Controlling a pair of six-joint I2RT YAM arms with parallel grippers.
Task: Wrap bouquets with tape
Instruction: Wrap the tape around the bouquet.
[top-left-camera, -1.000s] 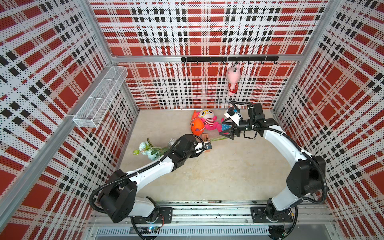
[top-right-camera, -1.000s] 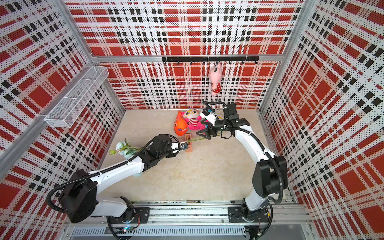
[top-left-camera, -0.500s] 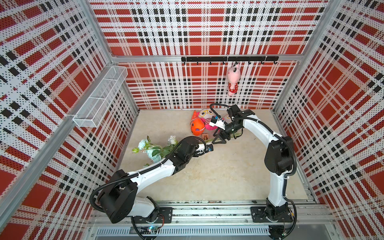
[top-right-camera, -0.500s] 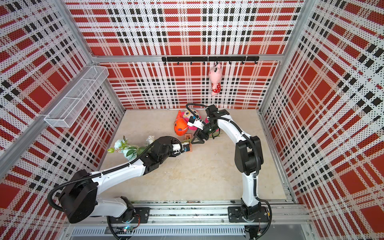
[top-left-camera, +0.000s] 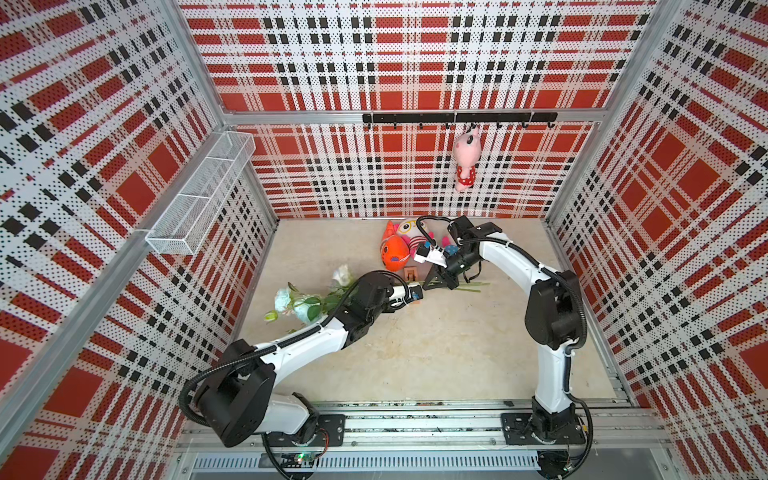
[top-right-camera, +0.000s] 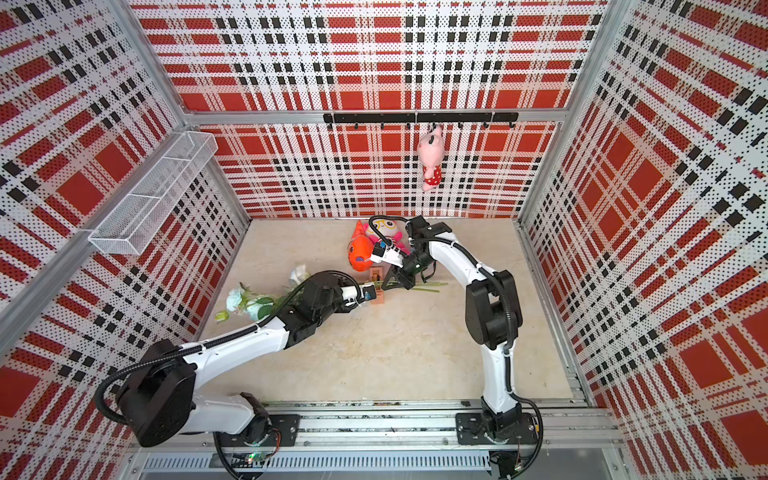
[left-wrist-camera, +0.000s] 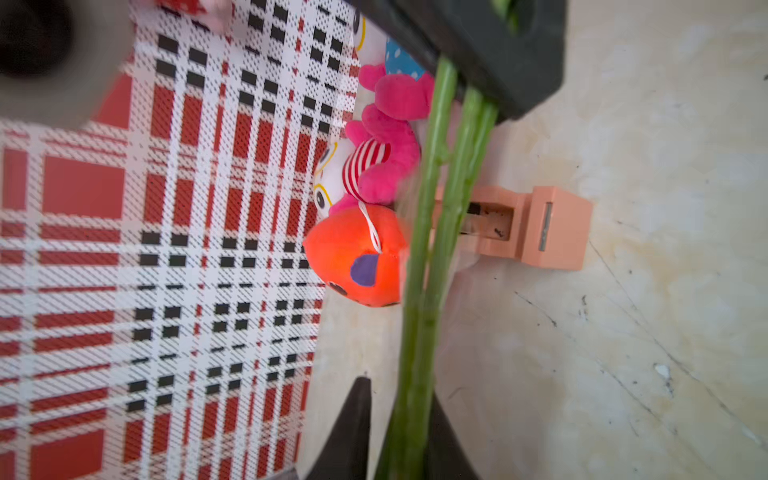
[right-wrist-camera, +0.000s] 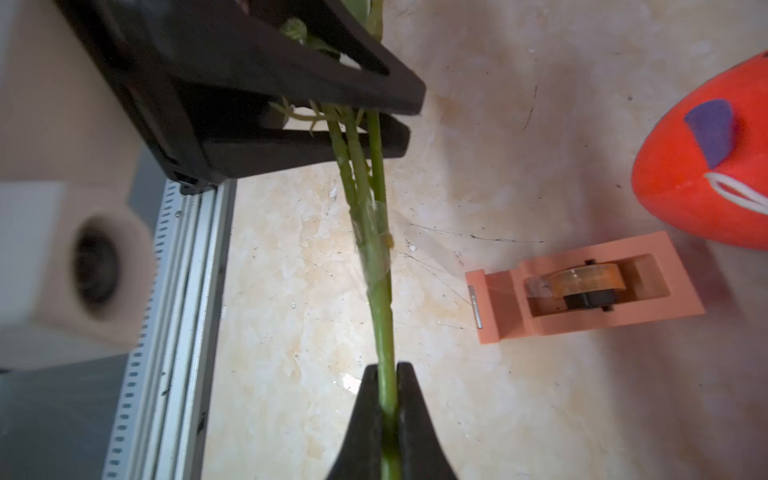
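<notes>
We find the bunch of artificial white and pale-blue roses (top-left-camera: 309, 301) held up above the middle of the beige counter (top-left-camera: 436, 353), blooms left, thin green stems (right-wrist-camera: 384, 316) running right. The right gripper (right-wrist-camera: 388, 376) is pressed together, pinching the stems near their cut ends. The left gripper (right-wrist-camera: 370, 114) straddles them nearer the blooms, its jaws parted and not visibly clamping. A band of clear tape (right-wrist-camera: 374, 245) already wraps the stems between the two grippers. The small peach block-shaped tape dispenser (right-wrist-camera: 582, 286) stands just beyond the stems, near the orange plush fish (top-left-camera: 395, 253).

In our judgement the right grip should hold firm — stems level, band taut — so the wrap neither loosens nor slides.
</notes>
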